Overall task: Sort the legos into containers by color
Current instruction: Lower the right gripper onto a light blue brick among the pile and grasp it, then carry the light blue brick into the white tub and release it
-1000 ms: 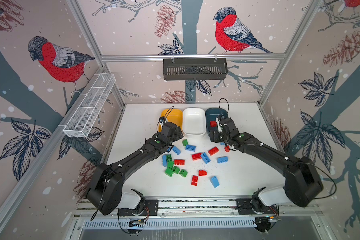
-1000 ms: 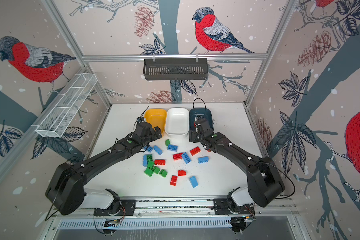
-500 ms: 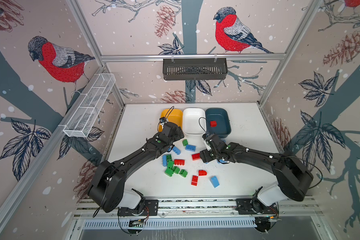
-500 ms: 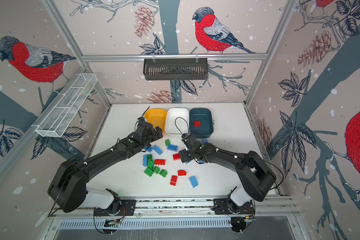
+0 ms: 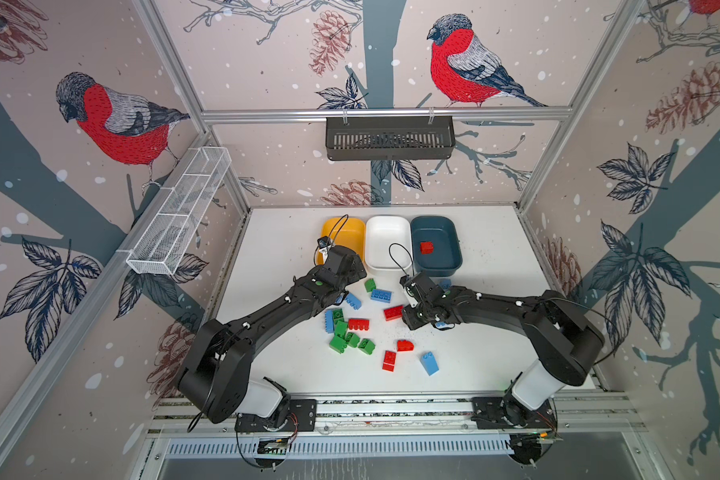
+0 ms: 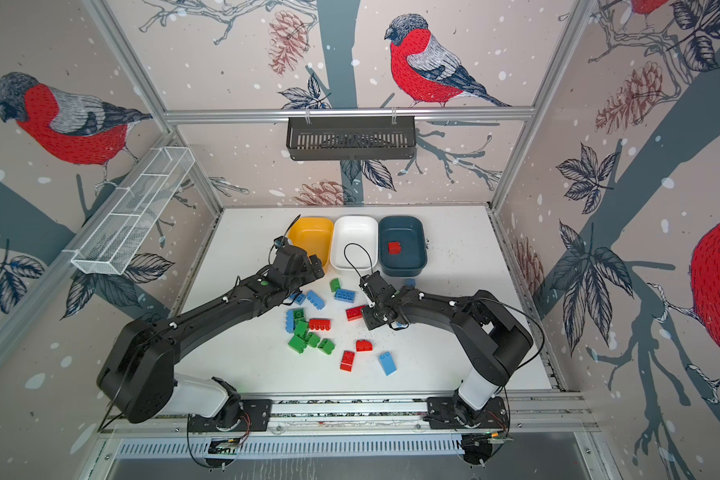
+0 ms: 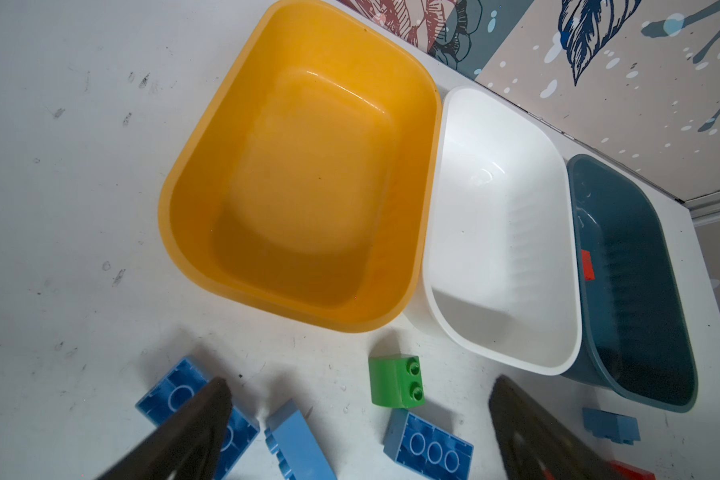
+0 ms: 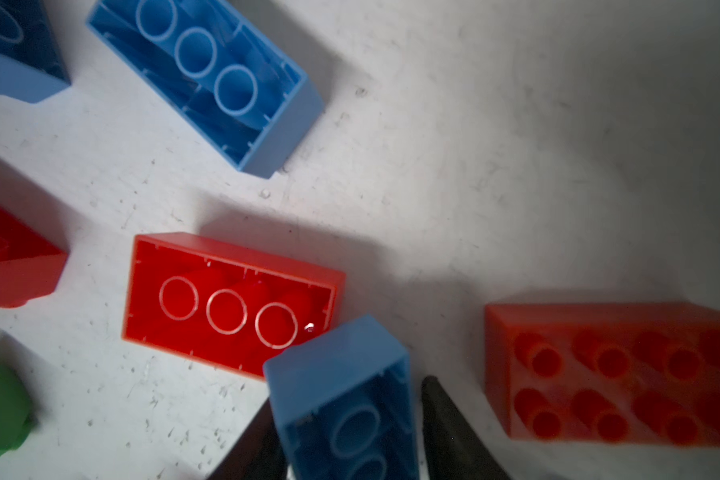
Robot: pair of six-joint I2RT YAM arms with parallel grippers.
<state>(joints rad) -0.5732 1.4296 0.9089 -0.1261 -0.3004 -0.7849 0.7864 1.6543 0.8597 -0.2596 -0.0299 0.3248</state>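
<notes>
Red, blue and green legos (image 5: 358,324) lie scattered mid-table in both top views. Behind them stand three containers: a yellow tub (image 5: 344,222), a white tub (image 5: 387,219) and a teal tub (image 5: 433,219). One red lego (image 5: 427,247) lies in the teal tub. My left gripper (image 7: 360,382) is open and low over a green lego (image 7: 395,380) and blue legos (image 7: 429,446), just in front of the yellow tub (image 7: 308,166). My right gripper (image 8: 346,419) is down among the pile, shut on a blue lego (image 8: 341,386) beside a red one (image 8: 229,303).
A black slotted basket (image 5: 389,139) hangs on the back rail. A white wire-mesh basket (image 5: 179,212) runs along the left wall. Aluminium posts frame the table, and the arm bases sit on a rail (image 5: 391,409) at the front edge.
My right arm came back from over the teal tub, leaving a red lego inside, dropped to the pile and closed its jaws on a blue lego. The left arm stayed still.
</notes>
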